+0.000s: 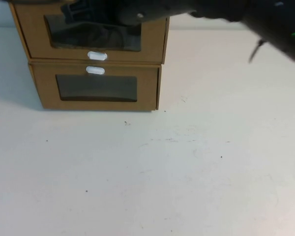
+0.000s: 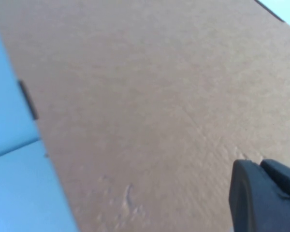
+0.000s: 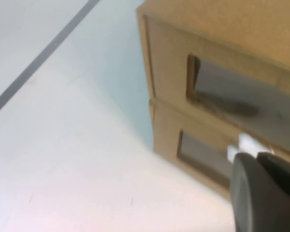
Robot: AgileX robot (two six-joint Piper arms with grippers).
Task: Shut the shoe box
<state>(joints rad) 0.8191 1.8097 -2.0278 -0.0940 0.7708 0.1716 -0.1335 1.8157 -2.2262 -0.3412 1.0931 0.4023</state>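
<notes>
Brown cardboard close against left gripper (image 2: 261, 198), opening impossible to tell. Shoe box (image 1: 96, 34) atop twin box (image 1: 96, 88), far left; front seemingly flush. Right gripper (image 3: 261, 193) near that front, opening likewise unclear. No push needed.

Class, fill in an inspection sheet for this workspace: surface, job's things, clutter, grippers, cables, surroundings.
Surface: white table, a few small dark specks.
Job's things: shoe box stacked on a like lower box; its tab sits under its window; front looks flush.
Clutter: nothing seen.
Grippers: left gripper close against plain cardboard; right gripper near the box fronts.
Cables: a thin dark one hanging from the arm.
Surroundings: dark line across the pale surface beside the boxes.
</notes>
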